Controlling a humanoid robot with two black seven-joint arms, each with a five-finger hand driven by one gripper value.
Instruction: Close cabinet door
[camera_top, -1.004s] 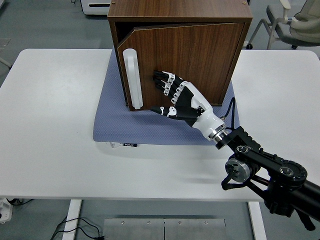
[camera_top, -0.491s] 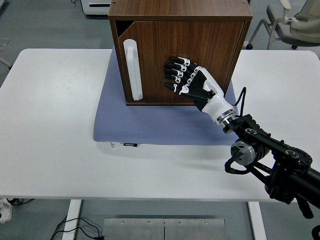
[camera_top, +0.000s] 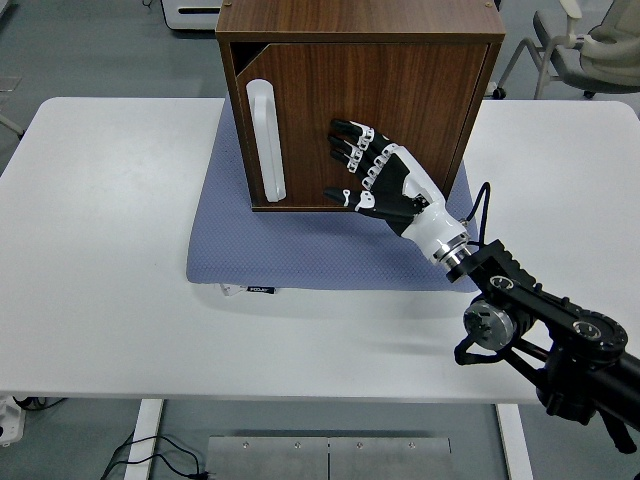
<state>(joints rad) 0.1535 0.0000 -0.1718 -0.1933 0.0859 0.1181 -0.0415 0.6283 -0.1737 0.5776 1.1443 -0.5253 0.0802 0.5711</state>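
Observation:
A dark wood cabinet stands on a blue-grey mat at the back of the table. Its door has a white handle at the left and is shut, with its upper left corner cut off at a slant. My right hand is open, fingers spread, fingertips at the middle of the door face; I cannot tell if they touch it. It holds nothing. My left arm is out of view.
The white table surrounds the mat. An office chair stands beyond the table's far right corner. My right forearm crosses the table's front right part.
The door swung from clearly ajar to shut as my right hand pushed it back. In the last half second the hand drew slightly down and towards me.

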